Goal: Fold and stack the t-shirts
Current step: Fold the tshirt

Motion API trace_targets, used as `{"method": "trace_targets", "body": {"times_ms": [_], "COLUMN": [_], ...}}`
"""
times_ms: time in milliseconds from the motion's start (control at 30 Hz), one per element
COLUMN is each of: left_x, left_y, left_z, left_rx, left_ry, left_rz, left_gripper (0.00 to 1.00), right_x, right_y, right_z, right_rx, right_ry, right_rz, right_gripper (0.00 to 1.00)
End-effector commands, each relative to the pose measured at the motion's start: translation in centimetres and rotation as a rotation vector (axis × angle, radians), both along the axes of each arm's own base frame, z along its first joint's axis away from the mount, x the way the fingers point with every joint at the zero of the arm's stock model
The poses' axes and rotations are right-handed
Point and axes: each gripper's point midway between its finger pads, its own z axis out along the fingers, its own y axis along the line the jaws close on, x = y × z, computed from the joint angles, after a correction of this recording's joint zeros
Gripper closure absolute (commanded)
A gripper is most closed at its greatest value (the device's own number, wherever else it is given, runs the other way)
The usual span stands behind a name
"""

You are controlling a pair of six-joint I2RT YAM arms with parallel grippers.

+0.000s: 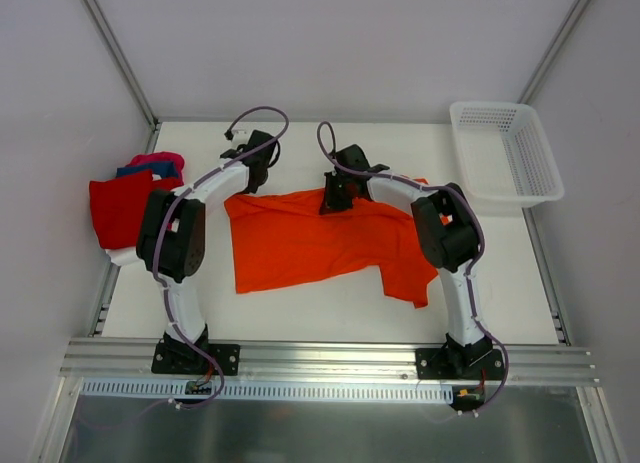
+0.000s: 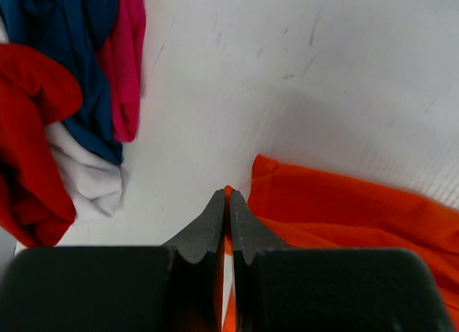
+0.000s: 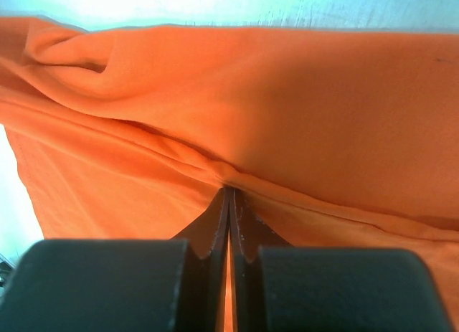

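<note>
white surface (image 1: 330, 313), pale grey walls (image 1: 330, 43), orange t-shirt (image 1: 300, 245) spread mid-surface, left pincer (image 2: 228, 197) clamped on its far left corner, right pincer (image 3: 229, 193) clamped on its far edge, other t-shirts (image 1: 120, 208) heaped left, mesh basket (image 1: 505, 153) far right

From my left pincer (image 2: 228, 192), clamped on the orange shirt (image 2: 344, 210), the heap of other shirts (image 2: 86, 95) crowds nine to eleven o'clock. Twelve to two is bare table (image 2: 301, 74), free passage. My right pincer (image 3: 229, 190), pinched shut, has orange cloth all round. Seen from above, the basket (image 1: 487, 105) blocks two o'clock; six o'clock lies open.
</note>
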Motion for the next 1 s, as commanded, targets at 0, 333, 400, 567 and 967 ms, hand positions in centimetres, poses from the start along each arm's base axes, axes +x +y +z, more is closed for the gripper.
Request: {"method": "trace_targets", "body": {"times_ms": [0, 333, 400, 567, 967], "left_x": [-1.4, -6.0, -6.8, -8.5, -7.9], "left_y": [0.3, -1.9, -2.1, -2.8, -3.6], "left_z": [3.1, 1.5, 1.2, 0.6, 3.4], "left_rx": [-0.014, 0.011, 0.01, -0.009, 0.024], "left_ry": [-0.105, -0.085, -0.073, -0.06, -0.154], "left_rz": [0.045, -0.004, -0.017, -0.043, -0.05], "left_gripper": [1.0, 1.0, 0.99, 0.34, 0.01], "right_x": [-0.4, -1.1, -1.3, -1.9, -3.1], "right_y": [-0.4, -0.6, -0.8, -0.9, -1.2], "right_z": [1.8, 2.2, 2.5, 3.0, 3.3], "right_rx": [-0.017, -0.01, -0.008, -0.011, -0.011], "right_ry": [-0.038, -0.043, -0.046, -0.056, -0.07], "right_rz": [0.008, 0.008, 0.009, 0.014, 0.022], "right_gripper": [1.0, 0.99, 0.99, 1.0, 0.99]}}
